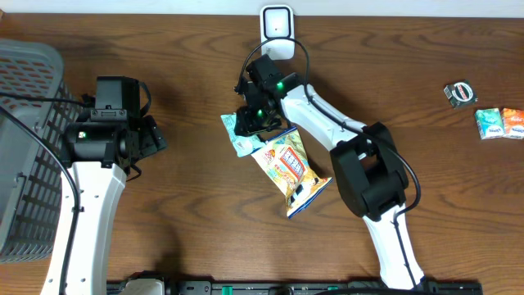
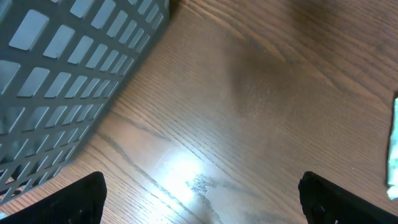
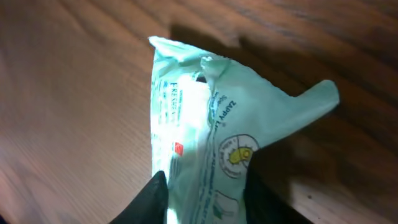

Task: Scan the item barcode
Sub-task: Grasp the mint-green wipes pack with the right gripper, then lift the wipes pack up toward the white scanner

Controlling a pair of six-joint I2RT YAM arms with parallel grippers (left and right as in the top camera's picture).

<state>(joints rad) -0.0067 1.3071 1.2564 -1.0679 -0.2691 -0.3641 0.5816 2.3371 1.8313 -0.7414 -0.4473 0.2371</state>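
The left claw (image 2: 208, 208) hangs spread wide over the bare bench (image 2: 249, 93) and holds nothing; the basket (image 2: 56, 74) is just beside it, on its left. The right claw (image 3: 205, 202) pinches the green packet (image 3: 211, 118) between its fingers (image 3: 152, 199), and the packet sticks out ahead of it. The scanner (image 1: 277, 31) stands near, beyond this claw. I judge the grasp is done. What is left is to show the barcode to the scanner. I cannot see a barcode yet.
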